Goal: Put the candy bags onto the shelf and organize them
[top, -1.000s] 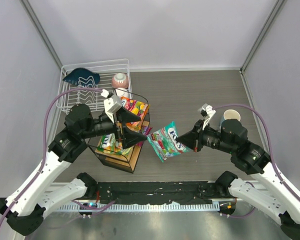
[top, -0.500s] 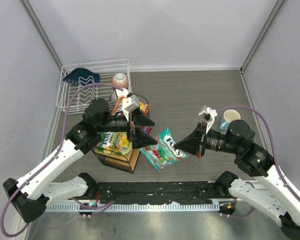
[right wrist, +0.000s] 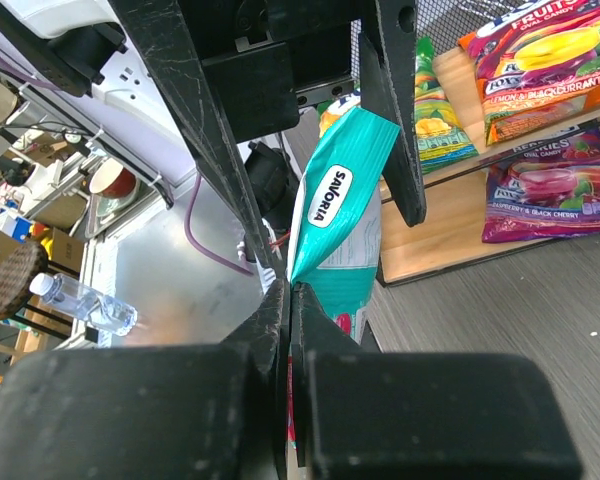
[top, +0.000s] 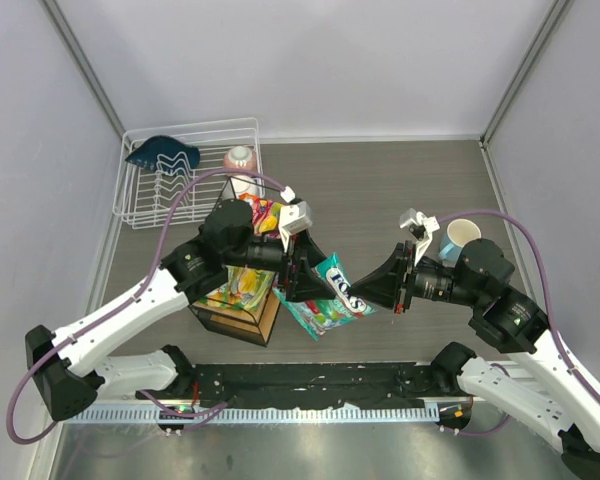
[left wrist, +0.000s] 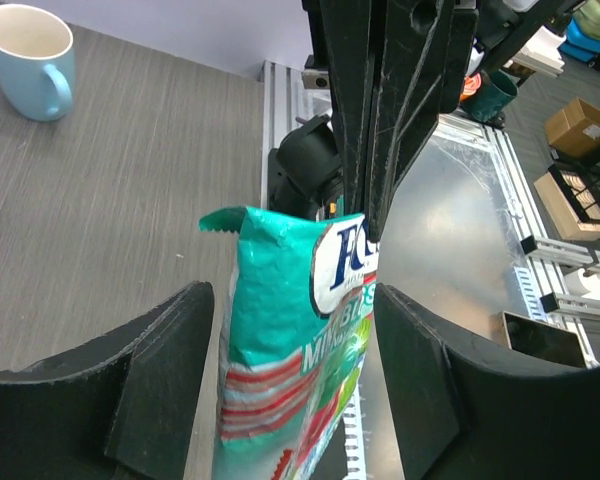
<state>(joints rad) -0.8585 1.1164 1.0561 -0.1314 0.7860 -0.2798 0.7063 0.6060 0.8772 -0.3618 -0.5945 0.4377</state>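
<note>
My right gripper [top: 368, 292] is shut on the edge of the teal candy bag [top: 328, 298] and holds it above the table; the pinch shows in the right wrist view [right wrist: 292, 300]. My left gripper [top: 306, 280] is open, its jaws standing on either side of the bag's other end [left wrist: 285, 340] with gaps on both sides. The shelf [top: 267, 316] stands at the left. The yellow-green bag [top: 236, 288] and the orange-red bag [top: 265, 213] lie on it. The purple bag [right wrist: 550, 190] lies on its lower board [right wrist: 450, 245].
A white wire dish rack [top: 185, 185] stands at the back left with a dark blue item [top: 162, 153] in it and a pink cup [top: 240, 160] beside it. A light blue mug [top: 462, 234] stands at the right, behind my right arm.
My left gripper has swung right, away from the shelf, and now straddles the teal bag. My right gripper has kept hold of the bag and lifted it slightly.
</note>
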